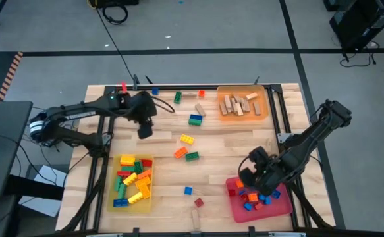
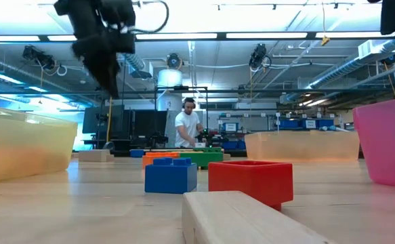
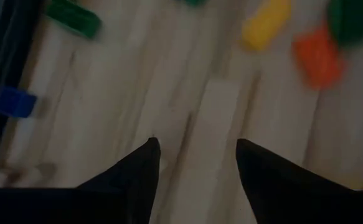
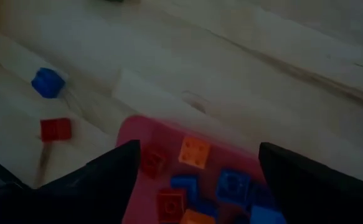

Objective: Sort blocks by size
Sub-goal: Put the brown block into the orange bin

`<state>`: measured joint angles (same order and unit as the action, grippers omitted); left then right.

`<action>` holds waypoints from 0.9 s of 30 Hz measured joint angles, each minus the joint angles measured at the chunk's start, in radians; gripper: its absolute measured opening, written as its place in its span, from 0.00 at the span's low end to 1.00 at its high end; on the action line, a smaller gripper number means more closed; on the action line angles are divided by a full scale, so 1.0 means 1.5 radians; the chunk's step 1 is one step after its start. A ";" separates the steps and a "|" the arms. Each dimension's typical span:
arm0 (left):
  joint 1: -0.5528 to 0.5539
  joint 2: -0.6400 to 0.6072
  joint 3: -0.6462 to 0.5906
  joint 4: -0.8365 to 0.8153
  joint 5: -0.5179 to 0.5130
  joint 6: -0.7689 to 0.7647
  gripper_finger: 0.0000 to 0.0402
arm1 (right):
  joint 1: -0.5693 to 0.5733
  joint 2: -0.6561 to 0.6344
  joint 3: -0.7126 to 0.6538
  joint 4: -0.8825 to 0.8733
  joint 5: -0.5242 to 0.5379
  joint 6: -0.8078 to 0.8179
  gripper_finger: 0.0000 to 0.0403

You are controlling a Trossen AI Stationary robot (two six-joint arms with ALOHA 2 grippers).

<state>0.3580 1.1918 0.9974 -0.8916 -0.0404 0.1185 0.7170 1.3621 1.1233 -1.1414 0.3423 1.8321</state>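
Loose blocks lie across the wooden table: a yellow one (image 1: pixel 188 139), an orange one (image 1: pixel 180 153), green ones (image 1: pixel 192 156), a blue one (image 1: pixel 188 191) and a red one (image 1: pixel 199 203). My left gripper (image 1: pixel 145 130) hangs open above the table's far left part, nothing between its fingers (image 3: pixel 197 146); a pale wooden piece (image 3: pixel 217 106) lies on the table beyond them. My right gripper (image 1: pixel 247 179) hangs open and empty over the far-left corner of the red tray (image 1: pixel 280 205), whose small blocks (image 4: pixel 195 150) show between its fingers (image 4: pixel 197 149).
A yellow tray (image 1: pixel 147 197) with several yellow, green and orange blocks sits near left. An orange tray (image 1: pixel 264 112) with wooden pieces sits far right. A wooden piece (image 1: pixel 195 219) lies at the near edge. A person stands in the room behind the table (image 2: pixel 185 125).
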 joint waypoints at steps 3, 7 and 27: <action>0.013 0.039 0.000 -0.040 0.000 0.128 0.53 | -0.002 -0.003 0.000 -0.004 0.008 -0.001 0.84; 0.020 0.101 0.000 -0.047 -0.010 0.244 0.53 | -0.004 0.002 0.000 -0.004 0.008 -0.002 0.82; 0.084 0.322 0.000 -0.030 -0.099 0.410 0.53 | -0.005 0.018 0.000 0.001 0.021 0.006 0.80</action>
<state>0.4838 1.6744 0.9977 -0.9361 -0.1886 0.7333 0.7101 1.3884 1.1236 -1.1393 0.3733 1.8404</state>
